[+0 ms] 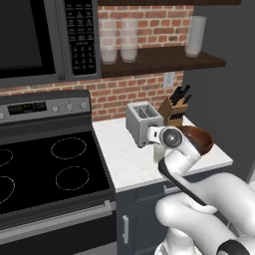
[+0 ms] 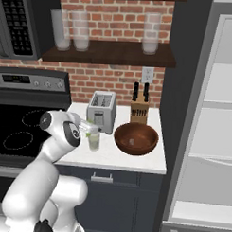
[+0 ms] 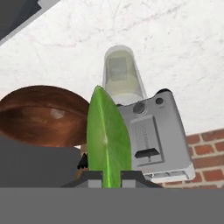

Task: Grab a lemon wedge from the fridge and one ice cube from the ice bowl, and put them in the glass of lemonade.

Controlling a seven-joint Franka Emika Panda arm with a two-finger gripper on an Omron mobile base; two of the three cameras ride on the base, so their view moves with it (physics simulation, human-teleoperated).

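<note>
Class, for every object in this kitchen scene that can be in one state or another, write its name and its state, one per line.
gripper: shut on the lemon wedge
lemon wedge: held, above the counter
glass of lemonade: upright on the counter, holding pale liquid
ice bowl: upright on the counter beside the glass
fridge: door open, white shelves showing
toaster: lever up, slots without bread
shelf glasses: upright

Claw (image 3: pixel 108 179) clamped (arm outstretched)

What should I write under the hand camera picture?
Gripper holds lemon wedge near the glass of lemonade.
</note>
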